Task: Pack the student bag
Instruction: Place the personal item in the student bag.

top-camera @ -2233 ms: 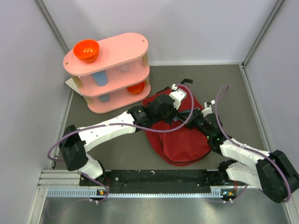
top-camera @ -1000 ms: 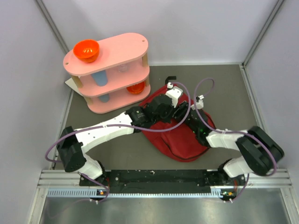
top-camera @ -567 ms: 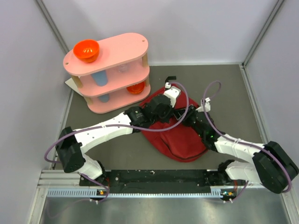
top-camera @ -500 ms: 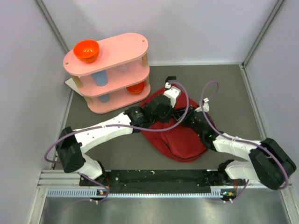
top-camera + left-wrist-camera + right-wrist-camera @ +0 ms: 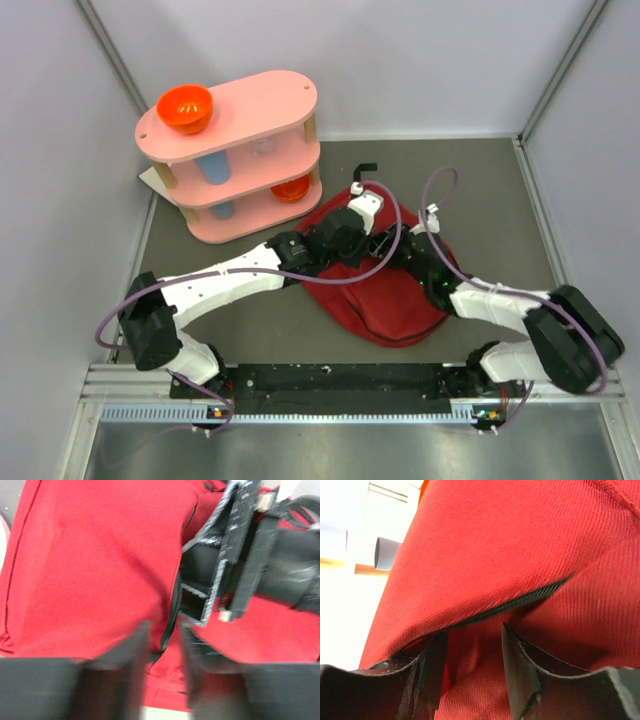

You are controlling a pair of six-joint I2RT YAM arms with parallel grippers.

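On student bag, zip just ahead of right fingers, between left fingers; both part-spread, grip: cannot tell

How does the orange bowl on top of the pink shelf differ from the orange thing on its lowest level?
The orange bowl stands in the open on the top board of the pink shelf, near its left end, and shows whole. The orange thing sits under the middle board, near the right end, and is half hidden. The bowl also looks larger in this view. Both are the same bright orange.
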